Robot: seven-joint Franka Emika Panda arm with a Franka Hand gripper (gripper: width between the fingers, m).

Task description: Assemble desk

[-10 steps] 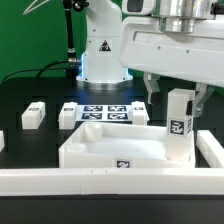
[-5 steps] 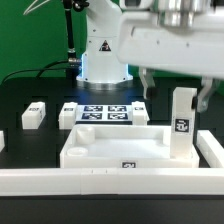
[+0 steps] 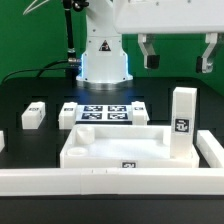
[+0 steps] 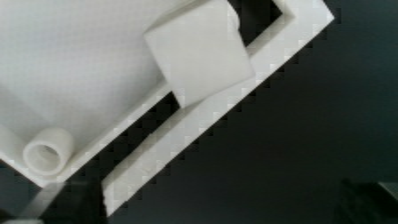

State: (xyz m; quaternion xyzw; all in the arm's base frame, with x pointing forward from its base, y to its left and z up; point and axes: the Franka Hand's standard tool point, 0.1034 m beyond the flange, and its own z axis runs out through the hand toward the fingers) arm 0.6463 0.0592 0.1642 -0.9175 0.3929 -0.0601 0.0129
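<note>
The claw (image 3: 178, 52) hangs wide and empty straight above an upright leg (image 3: 181, 122) seated in a corner of the desk panel (image 3: 105, 152) beneath it. That leg seems placed, so the next move calls for descending to grasp a loose leg (image 3: 140, 113) on the tabletop (image 3: 50, 132), lower and off to the claw's side.

We see the panel (image 3: 105, 150) at lower centre, one leg (image 3: 181, 120) upright at its right corner, the marker board (image 3: 103, 113) behind.
</note>
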